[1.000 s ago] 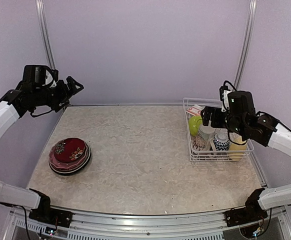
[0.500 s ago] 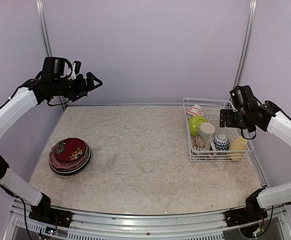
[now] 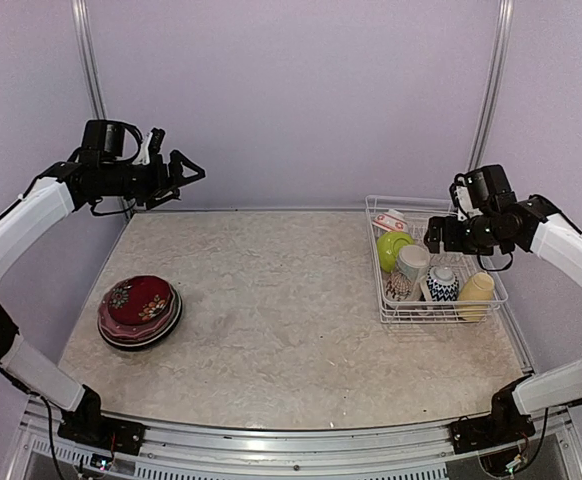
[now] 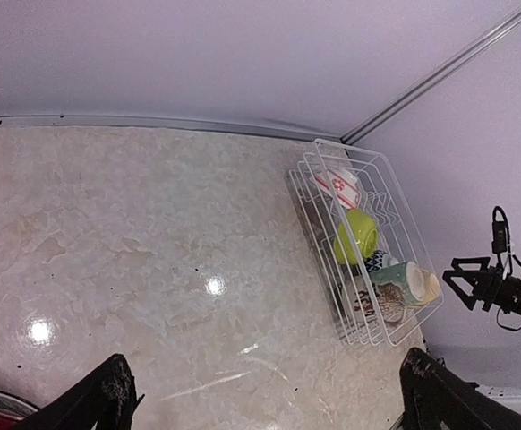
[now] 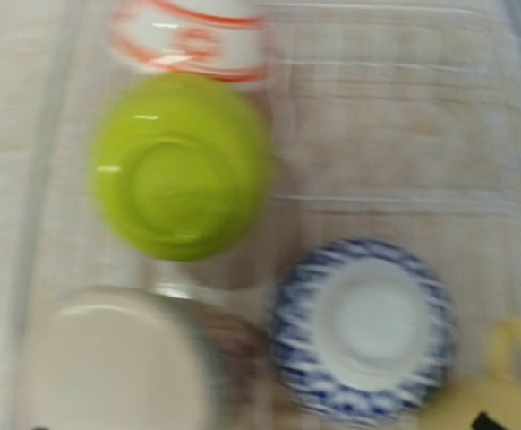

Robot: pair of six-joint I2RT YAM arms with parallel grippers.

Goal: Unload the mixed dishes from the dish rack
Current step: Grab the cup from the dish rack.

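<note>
The white wire dish rack [image 3: 449, 312] stands at the table's right side. It holds a lime-green bowl [image 3: 391, 249], a red-and-white bowl [image 3: 390, 220], a beige patterned mug [image 3: 410, 263], a blue patterned bowl [image 3: 441, 284] and a pale-yellow mug [image 3: 476, 291]. A stack of plates with a red one on top [image 3: 139, 310] lies at the left. My right gripper [image 3: 435, 236] hovers over the rack, open and empty. Its blurred wrist view looks down on the lime bowl [image 5: 180, 166] and the blue bowl [image 5: 361, 327]. My left gripper [image 3: 188, 170] is open and empty, high over the far left corner.
The left wrist view shows the marbled tabletop [image 4: 153, 233] and the rack [image 4: 381, 336] far off at the right. Purple walls close in the back and sides. The rack sits close to the right wall.
My left arm swung right from the far left wall, then held. My right gripper sank over the rack to the right, then came back left over the dishes.
</note>
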